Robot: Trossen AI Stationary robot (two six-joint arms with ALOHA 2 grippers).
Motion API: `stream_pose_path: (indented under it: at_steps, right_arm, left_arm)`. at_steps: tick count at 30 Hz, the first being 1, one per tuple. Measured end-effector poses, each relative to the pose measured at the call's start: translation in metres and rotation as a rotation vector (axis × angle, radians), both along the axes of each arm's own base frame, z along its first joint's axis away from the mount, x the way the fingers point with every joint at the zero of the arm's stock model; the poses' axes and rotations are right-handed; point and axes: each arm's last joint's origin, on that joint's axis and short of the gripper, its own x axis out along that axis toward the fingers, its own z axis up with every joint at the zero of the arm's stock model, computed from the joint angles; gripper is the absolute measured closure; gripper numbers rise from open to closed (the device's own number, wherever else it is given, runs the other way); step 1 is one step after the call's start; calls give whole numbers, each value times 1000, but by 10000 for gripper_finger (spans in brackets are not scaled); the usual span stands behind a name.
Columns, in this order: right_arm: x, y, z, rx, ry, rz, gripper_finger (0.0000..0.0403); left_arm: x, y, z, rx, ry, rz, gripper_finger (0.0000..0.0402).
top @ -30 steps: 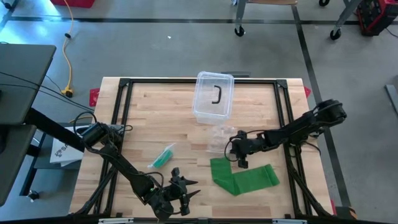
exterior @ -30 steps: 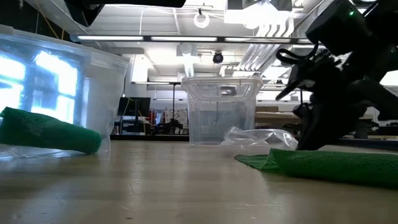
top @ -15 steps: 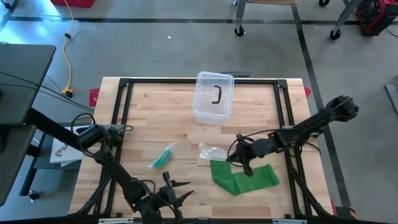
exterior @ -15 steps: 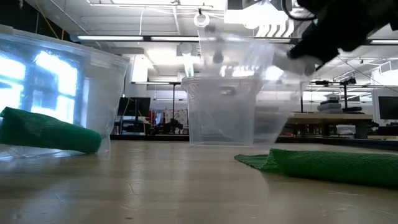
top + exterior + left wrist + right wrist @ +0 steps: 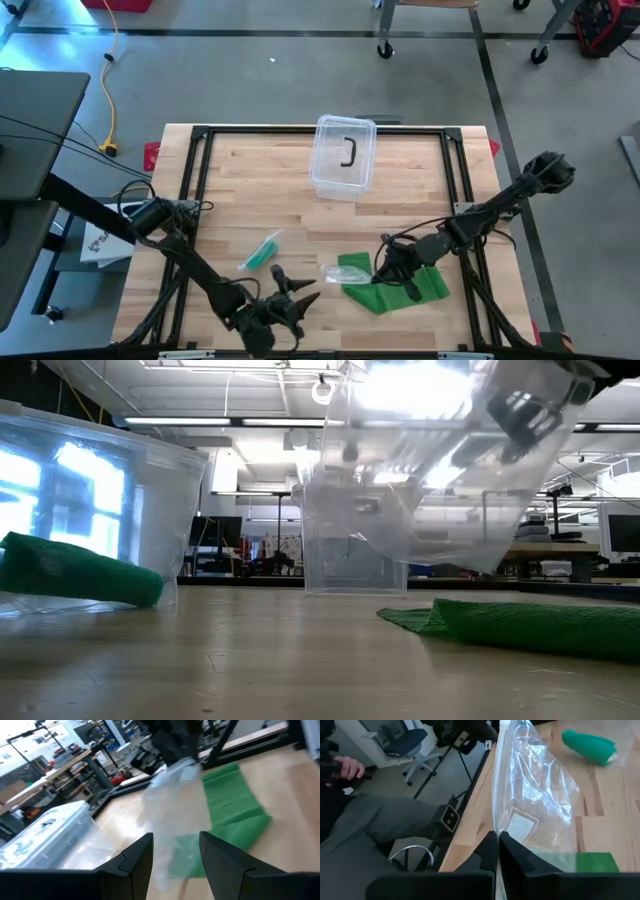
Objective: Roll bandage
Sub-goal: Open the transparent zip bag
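A flat, unrolled green bandage (image 5: 405,287) lies on the table at the near right, seen also in the low view (image 5: 540,625). My right gripper (image 5: 383,270) hovers over its left end, shut on a clear plastic bag (image 5: 335,270) that hangs in the air (image 5: 440,470). A rolled green bandage (image 5: 262,250) lies in a clear wrapper at the near left. My left gripper (image 5: 297,290) is open near the table's front edge, pointing toward the bag (image 5: 175,795), with nothing between its fingers. My right gripper pinches the clear bag by a thin edge (image 5: 496,825) between its two shut fingers. The fingers slant down and point toward the table's left. The bag stretches away past the fingertips, crumpled and slack, lifted clear of the table (image 5: 470,550).
A clear lidded container (image 5: 343,155) stands at the far middle of the table. A black frame (image 5: 200,160) runs around the tabletop. A seated person (image 5: 350,820) shows beyond the table's edge in the right wrist view.
My right gripper has gone up and toward the table's near edge, lifting the clear bag off the table; the bag now hangs above the bandage's left end. My left gripper has rolled about its own axis near the front edge.
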Motion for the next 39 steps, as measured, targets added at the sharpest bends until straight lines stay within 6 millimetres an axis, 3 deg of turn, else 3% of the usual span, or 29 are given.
stream_pose_path:
  at_steps: [12, 22, 26, 30, 33, 39]
  right_arm:
    - [-2, 4, 1, 12, -5, 15, 403]
    - [-3, 4, 0, 4, 7, 7, 403]
    - [-3, 3, -2, 1, 21, 2, 403]
    - [-1, 4, -6, 15, 53, -36, 400]
    - [2, 4, -14, -1, 76, -82, 375]
    - [8, 3, -20, -63, 58, -111, 273]
  left_arm:
    - [44, 45, 3, -112, 20, -33, 247]
    - [57, 48, 10, -362, -42, -217, 251]
    - [55, 43, 10, -406, -54, -215, 288]
    - [47, 35, 11, -424, -86, -174, 359]
    - [39, 25, 11, -442, -115, -142, 394]
    - [19, 6, 8, -527, -174, -63, 399]
